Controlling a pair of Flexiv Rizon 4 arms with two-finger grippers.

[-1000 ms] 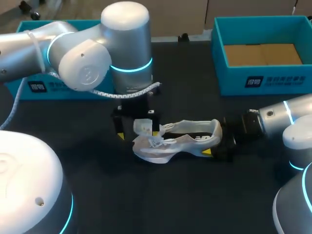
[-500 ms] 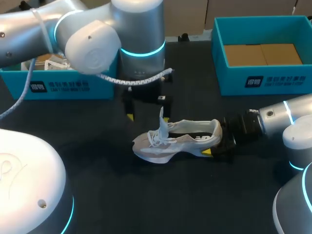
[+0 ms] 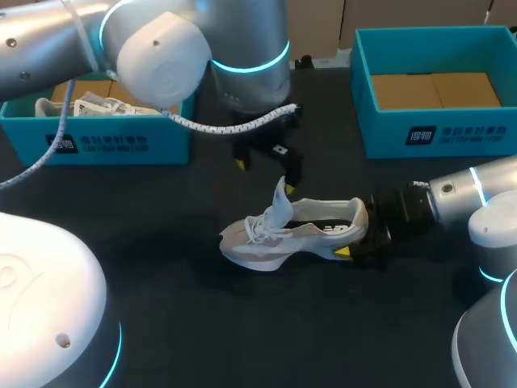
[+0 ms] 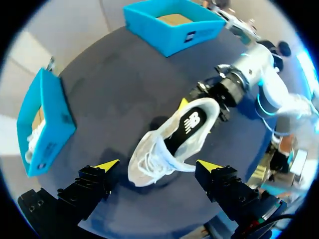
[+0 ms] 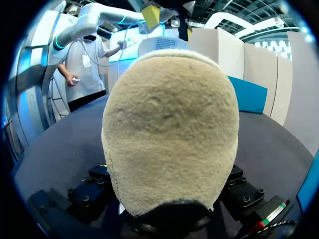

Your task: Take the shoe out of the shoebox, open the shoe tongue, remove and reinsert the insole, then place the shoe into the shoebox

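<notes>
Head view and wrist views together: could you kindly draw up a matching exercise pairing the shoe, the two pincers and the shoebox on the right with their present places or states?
Column one:
1. shoe
2. left pincer
3. right pincer
4. right shoebox

Column two:
A. open, poised above the shoe
B. holds nothing, bare brown floor showing
C. standing on its sole on the table, tongue raised
D. shut on the shoe's heel

Pairs: 1-C, 2-A, 3-D, 4-B.

Matte black table, dark even surface, soft light, faint shadows on top
</notes>
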